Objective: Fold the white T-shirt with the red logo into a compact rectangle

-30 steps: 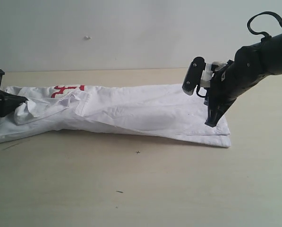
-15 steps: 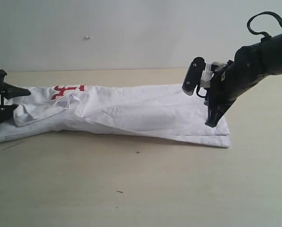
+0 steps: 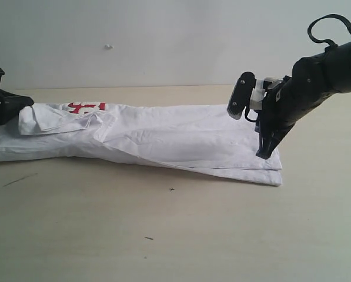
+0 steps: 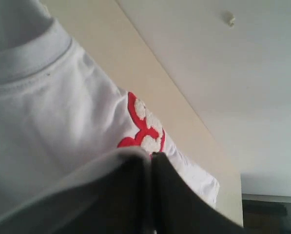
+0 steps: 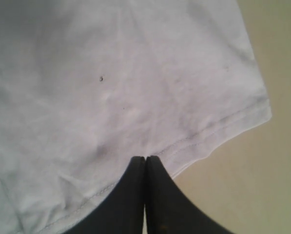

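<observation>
Exterior view's got the white T-shirt (image 3: 163, 138) lying as a long folded strip stretched between both pincers; left pincer (image 3: 23, 103) looks clamped on one end, red logo (image 3: 84, 107) just beside its tips; right pincer (image 3: 264, 154) is squeezed together, tips hovering above the hem end.

- Beige tabletop (image 3: 175, 235) fills the whole foreground, smooth and matte.
- Plain pale wall (image 3: 163, 35) rises right behind the table's far edge.
- One tiny white nub (image 3: 108, 46) sits on that wall, left of centre.
- Near the table's middle, a small dark cross-shaped speck (image 3: 171, 189).
- Closer in, a short dark dash (image 3: 148, 238).
- Far left, a thin dark line (image 3: 19, 179) on the surface.
</observation>
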